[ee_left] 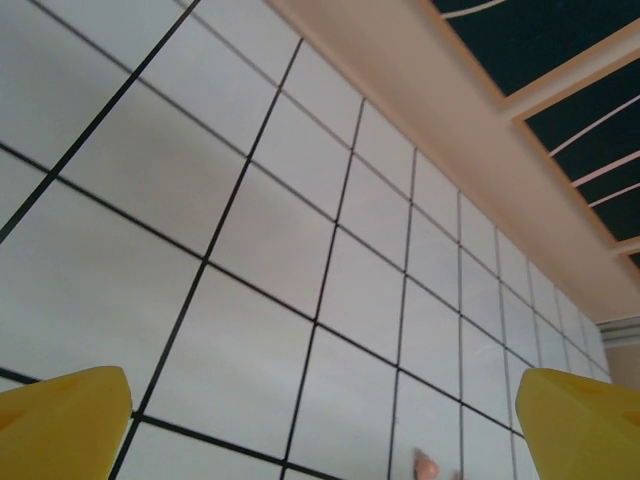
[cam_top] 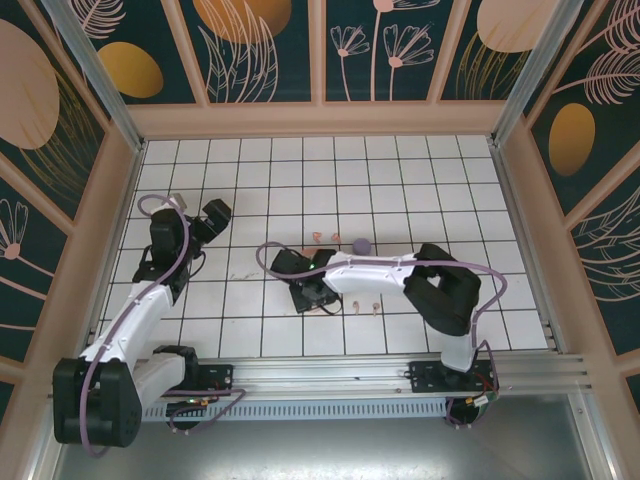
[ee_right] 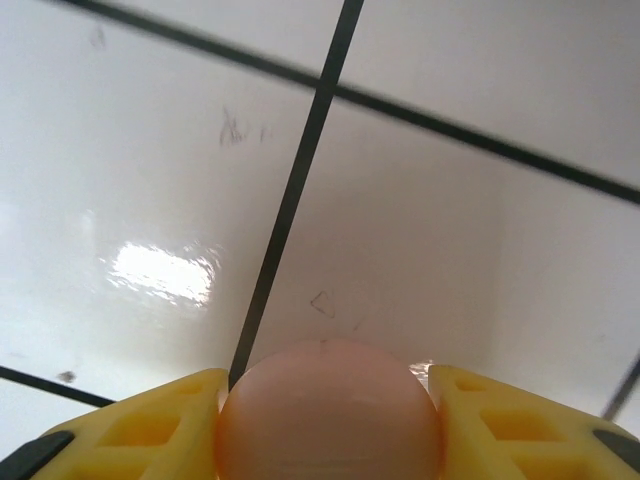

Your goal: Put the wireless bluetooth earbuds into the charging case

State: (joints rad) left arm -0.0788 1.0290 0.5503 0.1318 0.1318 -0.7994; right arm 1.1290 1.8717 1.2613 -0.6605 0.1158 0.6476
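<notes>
My right gripper (ee_right: pixel 330 425) is shut on a pale pink, rounded charging case (ee_right: pixel 328 400), with a yellow finger (ee_right: pixel 150 425) pressed to each side just above the white tile. From above, that gripper (cam_top: pixel 301 291) sits low near the table's middle. Two tiny pale earbuds (cam_top: pixel 363 306) lie just right of it, and two pale pink earbuds (cam_top: pixel 323 237) lie farther back. A pink bud (ee_left: pixel 427 465) also peeks in at the bottom of the left wrist view. My left gripper (cam_top: pixel 216 215) hovers open at the left with nothing between its yellow fingertips (ee_left: pixel 65 420).
A small purple rounded thing (cam_top: pixel 362 244) rests behind the right arm, beside the pink buds. The white gridded table (cam_top: pixel 440 190) is fenced by tan walls with dark floral panels. A metal rail (cam_top: pixel 330 375) runs along the near edge.
</notes>
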